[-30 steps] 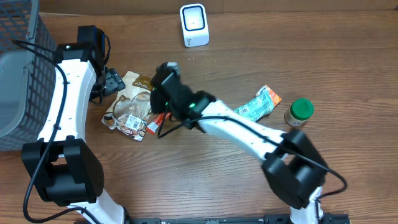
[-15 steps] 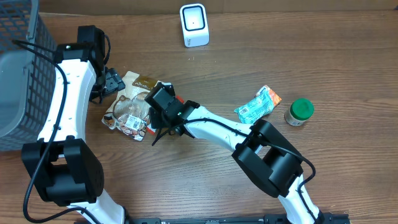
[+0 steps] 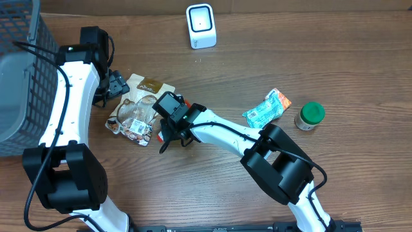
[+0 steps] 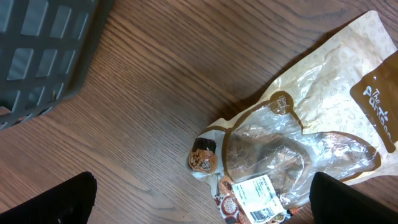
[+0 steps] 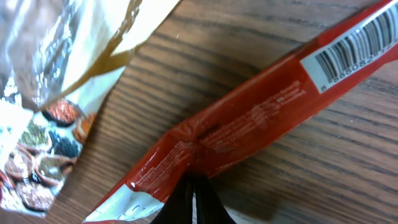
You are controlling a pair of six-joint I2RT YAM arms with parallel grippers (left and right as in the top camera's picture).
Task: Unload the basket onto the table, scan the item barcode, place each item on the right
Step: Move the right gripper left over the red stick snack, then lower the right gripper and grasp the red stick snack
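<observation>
Down at the middle of the counter point(image 3: 335, 58), the right end effector point(image 5: 193, 190) has its two tips pressed together with no gap showing. They meet on the lower edge of a red packet point(image 5: 249, 118), where the wrapper puckers into a crease. The packet lies flat on the wood, running on a diagonal. Its barcode point(image 5: 351, 46) faces up on a white label at the far end from the pinch.

Just beside the packet's other end sits a tan and clear snack bag point(image 3: 138, 103) printed with pictures of nuts and grains. A strip of bare wood separates the two there, though the right arm covers that spot in the overhead view.

The left end effector point(image 3: 116, 84) hovers at the upper left corner of the snack bag, spread wide and holding nothing. Its dark fingers point(image 4: 59, 199) stand at opposite lower corners of the left wrist view.

A white scanner point(image 3: 201, 26) stands upright near the back edge, well apart from the red packet. A grey mesh basket point(image 3: 19, 58) fills the left side. To the right lie a teal packet point(image 3: 267, 107) and, just beside it, a green-lidded jar point(image 3: 310, 116).
</observation>
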